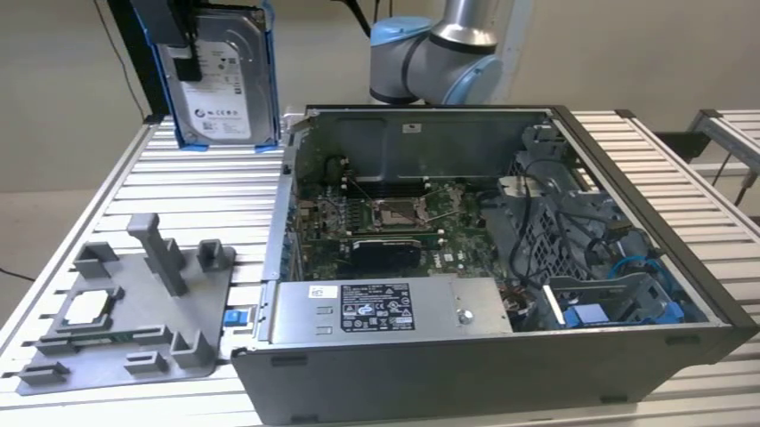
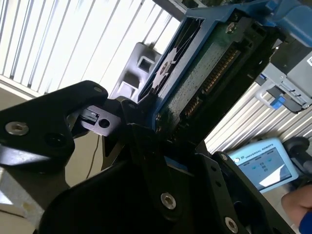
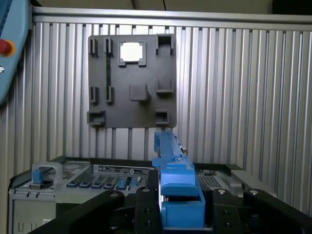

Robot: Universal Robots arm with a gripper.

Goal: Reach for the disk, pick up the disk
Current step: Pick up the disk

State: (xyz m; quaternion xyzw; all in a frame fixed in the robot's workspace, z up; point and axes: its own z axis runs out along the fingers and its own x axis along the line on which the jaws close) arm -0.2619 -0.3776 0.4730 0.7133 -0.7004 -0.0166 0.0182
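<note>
The gripper (image 1: 181,49) is pinched on the disk (image 1: 226,89), its black fingers (image 3: 146,209) pressed against the 2 sides of the bright blue frame in the first wrist view. The disk hangs upright in the air with its white label facing the exterior camera, to the exterior view's left of the open computer case (image 1: 665,267) and above the slatted aluminium table (image 1: 202,178). On that table lies a grey fixture plate (image 1: 131,294) carrying 1 small square chip (image 1: 89,307), well apart from the disk
</note>
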